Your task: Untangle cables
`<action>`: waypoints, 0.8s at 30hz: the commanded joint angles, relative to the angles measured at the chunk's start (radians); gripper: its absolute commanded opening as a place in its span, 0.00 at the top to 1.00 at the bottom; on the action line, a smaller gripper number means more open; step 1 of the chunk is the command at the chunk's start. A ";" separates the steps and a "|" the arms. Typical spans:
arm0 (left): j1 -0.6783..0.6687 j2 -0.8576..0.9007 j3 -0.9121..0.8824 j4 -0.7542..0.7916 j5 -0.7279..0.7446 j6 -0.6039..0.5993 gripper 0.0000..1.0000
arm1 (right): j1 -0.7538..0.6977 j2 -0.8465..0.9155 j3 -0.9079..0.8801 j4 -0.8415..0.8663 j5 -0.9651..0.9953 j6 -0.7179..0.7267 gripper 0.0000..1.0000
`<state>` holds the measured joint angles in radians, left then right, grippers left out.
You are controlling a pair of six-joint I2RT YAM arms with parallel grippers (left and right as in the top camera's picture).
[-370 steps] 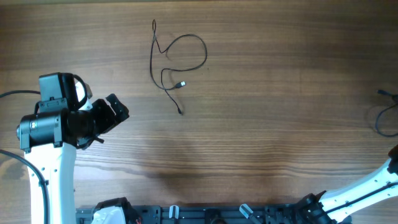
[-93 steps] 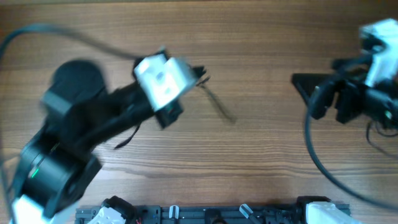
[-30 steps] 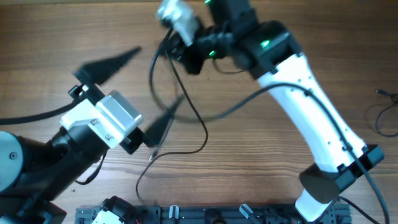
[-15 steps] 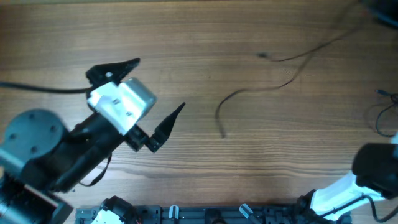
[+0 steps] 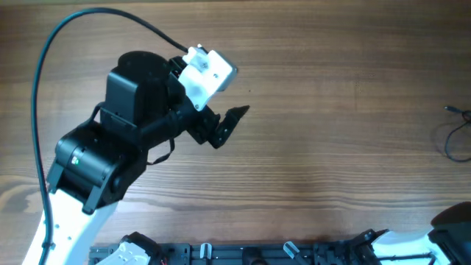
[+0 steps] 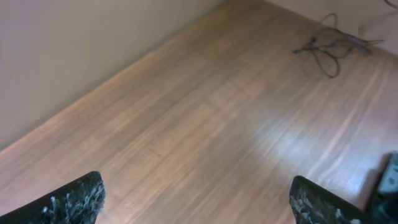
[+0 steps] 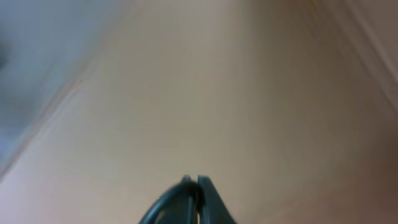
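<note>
Distantly, the cables point(image 6: 315, 46) lie well beyond the spread left jaws.

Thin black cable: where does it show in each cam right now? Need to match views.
Overhead: thin black cable at the far right edge, about mid-height.
Left wrist: probably the same cable, a loose tangle at the top right, far from the camera.
Right wrist: a thin black cable at the bottom, held in the shut fingertips; the picture is blurred.
Shared landmark: left end effector, seen open in its own wrist view.

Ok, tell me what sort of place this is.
Probably a robotics lab bench: a wood-grain table against a plain wall, a white-and-black robot arm reaching over it, and thin black cables lying loose near its edge.
</note>
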<state>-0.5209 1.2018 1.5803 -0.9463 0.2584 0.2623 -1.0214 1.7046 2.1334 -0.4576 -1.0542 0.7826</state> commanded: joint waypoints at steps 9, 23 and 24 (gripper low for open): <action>0.001 -0.026 0.004 -0.027 0.071 -0.039 0.04 | -0.008 0.116 -0.020 -0.190 0.396 -0.338 0.96; 0.001 -0.026 0.004 -0.061 0.120 -0.039 0.04 | -0.047 0.330 -0.145 -0.734 1.077 0.241 0.00; 0.001 -0.026 0.004 -0.061 0.120 -0.039 0.04 | -0.047 0.349 -0.155 -0.763 1.077 0.262 0.00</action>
<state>-0.5209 1.1900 1.5803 -1.0096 0.3576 0.2325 -1.0721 1.9789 2.0285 -1.1572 -0.0349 0.9150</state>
